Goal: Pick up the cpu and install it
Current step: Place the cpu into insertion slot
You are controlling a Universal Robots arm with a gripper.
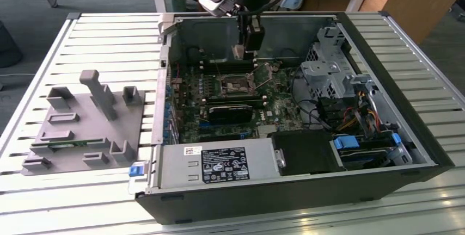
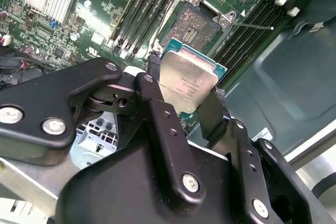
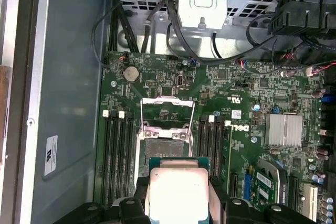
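The cpu (image 2: 187, 77) is a flat square chip with a silver top and a green rim, and my gripper (image 2: 184, 92) is shut on it by two opposite edges. In the exterior view the gripper (image 1: 245, 51) hangs inside the open computer case, above the motherboard, with the cpu (image 1: 238, 51) between its black fingers (image 2: 211, 109). The open socket (image 3: 165, 141) lies just beyond the cpu (image 3: 176, 192) in the first wrist view, its metal load plate (image 3: 168, 109) flipped up. The socket (image 2: 197, 24) is bare and the chip is held clear of it.
Memory slots (image 3: 118, 150) flank the socket on both sides. A black block (image 1: 228, 112) sits on the board nearer the power supply (image 1: 218, 165). A drive cage (image 1: 327, 72) with cables fills the exterior view's right. A grey fixture plate (image 1: 80, 126) lies outside the case.
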